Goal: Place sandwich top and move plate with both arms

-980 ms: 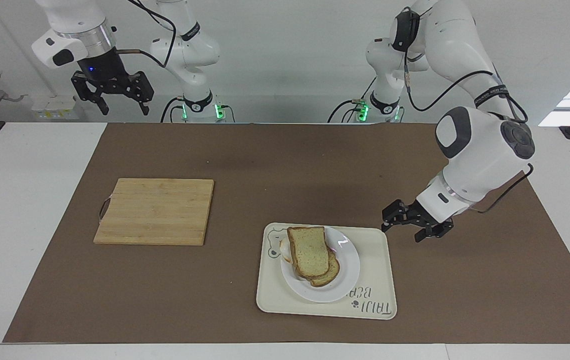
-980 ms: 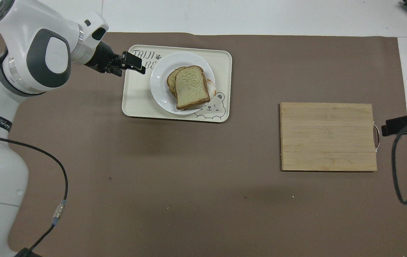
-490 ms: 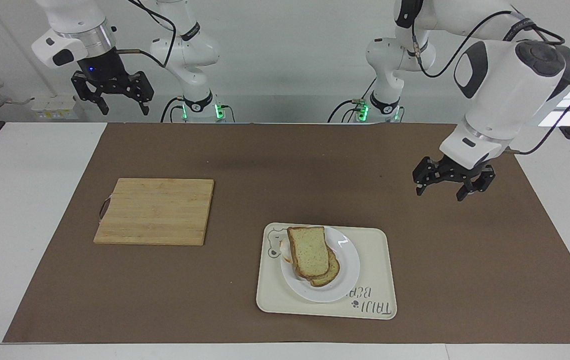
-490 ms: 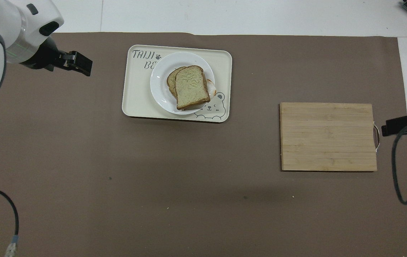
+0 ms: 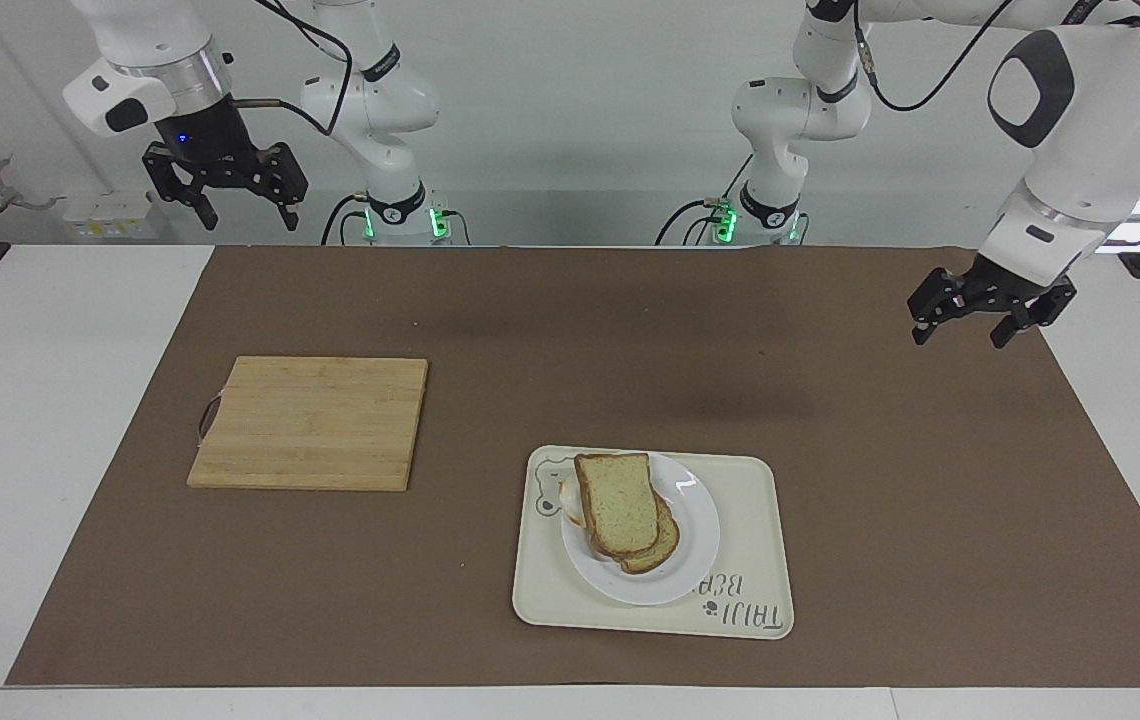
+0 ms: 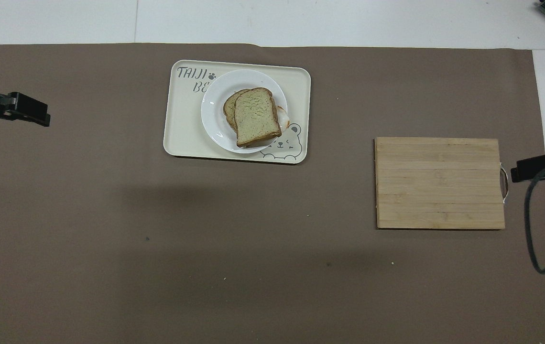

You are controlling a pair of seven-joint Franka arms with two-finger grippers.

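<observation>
Speckled tan bread top sitting on egg slice, round white plate; both black grippers, left, right, hanging open, empty. Next probably: left gripper pulling further away.

Speckled sandwich top lies atop white plate.

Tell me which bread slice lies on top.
The plain slice, the sandwich top: its whole speckled face shows. The other slice lies under it on the plate, only its rounded end and a bit of egg white peeking out.
</observation>
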